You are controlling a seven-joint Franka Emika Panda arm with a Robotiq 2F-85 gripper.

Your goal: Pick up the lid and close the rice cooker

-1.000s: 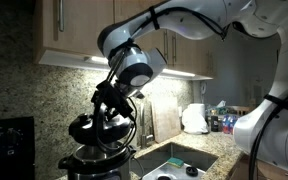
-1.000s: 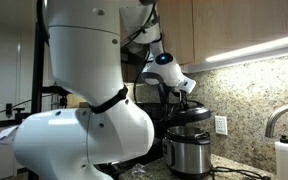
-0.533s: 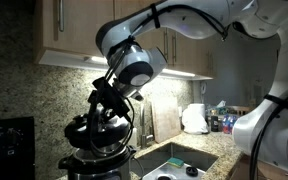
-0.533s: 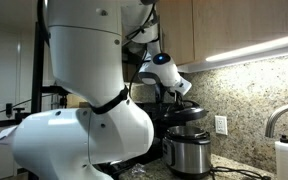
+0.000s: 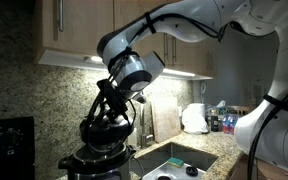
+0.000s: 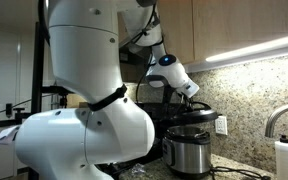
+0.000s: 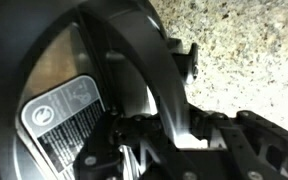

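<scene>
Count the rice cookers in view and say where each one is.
1. The rice cooker stands on the counter beside the sink, under the lid. The arm may hide others.

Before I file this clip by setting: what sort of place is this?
Most likely a home kitchen: wooden wall cabinets above a speckled stone backsplash, a sink, and a rice cooker.
</scene>
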